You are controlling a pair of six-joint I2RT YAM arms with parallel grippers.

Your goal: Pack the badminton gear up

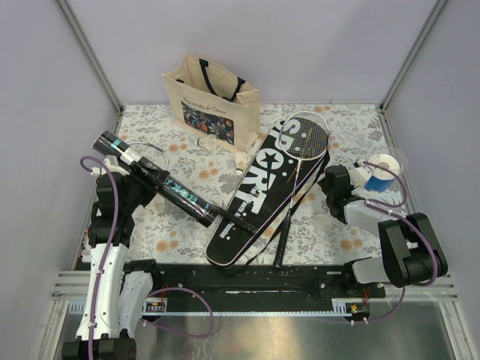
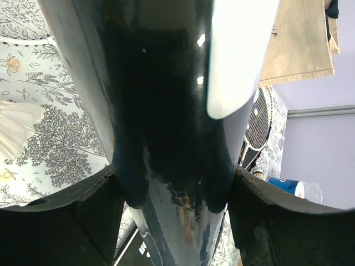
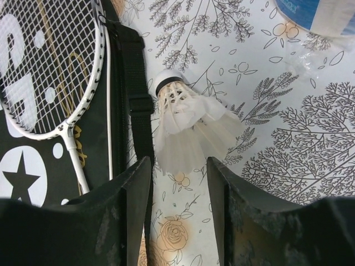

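My left gripper (image 1: 133, 180) (image 2: 172, 194) is shut on the long black tube (image 1: 161, 180) (image 2: 161, 105), which slants from the back left toward the black "SPORT" cover (image 1: 255, 196). A white-framed racket (image 1: 307, 135) (image 3: 50, 66) lies on the cover, its black handle (image 1: 281, 244) pointing to the near edge. A white feather shuttlecock (image 3: 186, 124) lies on the cloth beside the cover's strap (image 3: 136, 83). Its skirt reaches the tips of my open right gripper (image 3: 177, 169) (image 1: 331, 178), untouched by the fingers. Another shuttlecock (image 1: 241, 161) (image 2: 14, 127) lies left of the cover.
A beige tote bag (image 1: 214, 101) (image 2: 299, 44) with dark floral print stands upright at the back. A blue-and-white roll (image 1: 379, 172) (image 3: 316, 14) sits right of my right gripper. Grey walls and metal posts enclose the floral tablecloth (image 1: 337, 232).
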